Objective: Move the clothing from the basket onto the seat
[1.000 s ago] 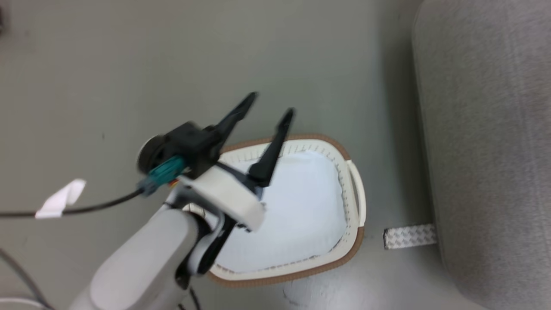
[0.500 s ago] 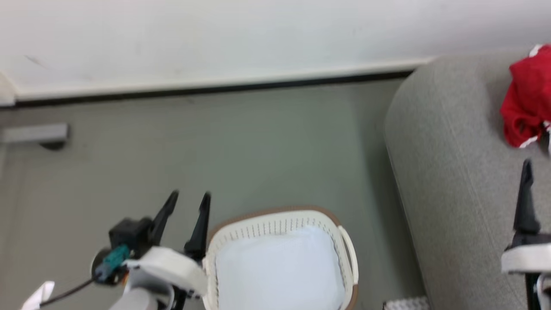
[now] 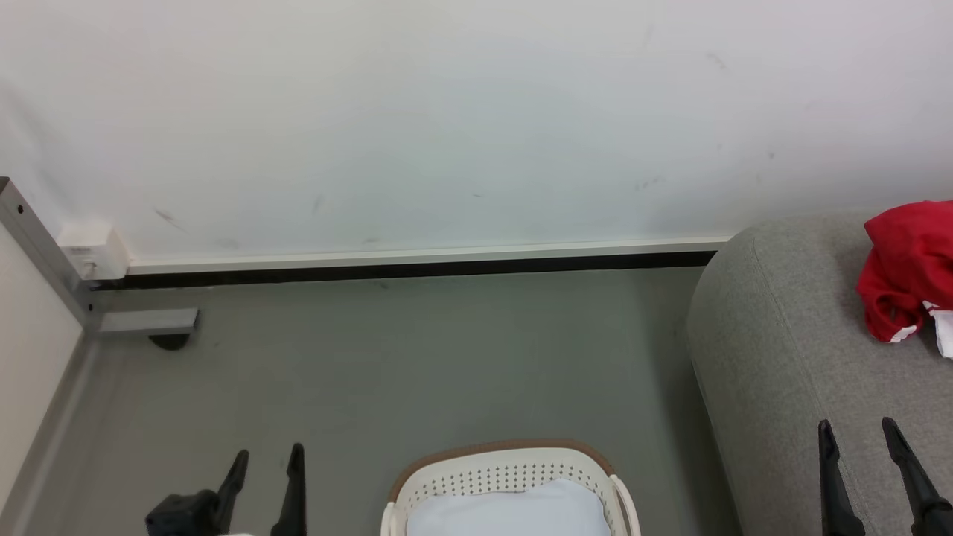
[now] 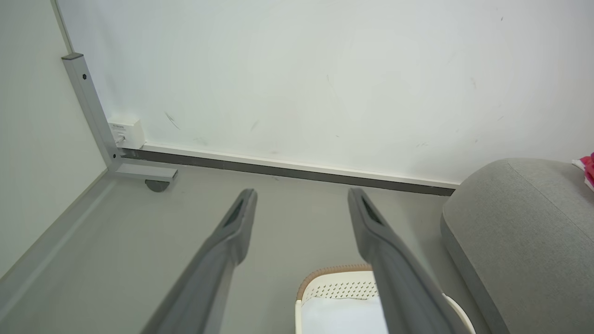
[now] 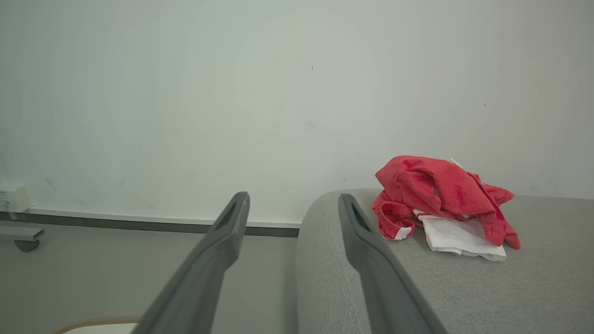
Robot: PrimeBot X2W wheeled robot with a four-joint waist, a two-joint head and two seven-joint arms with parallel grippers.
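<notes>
Two grippers, both spread wide and holding nothing. Left gripper (image 3: 269, 454) hangs over bare floor (image 3: 417, 357), just left of the basket (image 3: 506, 476). Right gripper (image 3: 855, 428) hangs over the near end of the seat (image 3: 774, 335).

Clothing (image 5: 436, 185): lies on the seat as a crumpled red heap with white stripe trim at one cuff. It partly covers a flat white cloth piece (image 5: 464, 239). The heap sits toward the wall side of the seat top, well apart from the right gripper.

Basket: stands on the floor between the two grippers, near the seat's rounded end, with a strip of floor between them. Cream perforated wall, brown rim. The part of its inside that shows holds a pale blue-white cloth (image 3: 514, 514).

Seat surface: light grey woven upholstery with a rounded corner and a seam running along the top edge.

Floor: smooth, grey-green, uniform.

Wall (image 3: 447, 112): white and matte, with faint scuffs and short grey streaks. A white baseboard (image 3: 417, 260) with a dark line beneath it runs where wall meets floor and ends behind the seat.

Left corner: a grey metal post (image 3: 37, 238) slants up, with a small white box (image 3: 85, 249) beside its lower end. A flat grey foot bar (image 3: 149, 321) lies on the floor, a dark round pad under it. A pale side panel (image 3: 30, 357) meets the floor along the left edge.
</notes>
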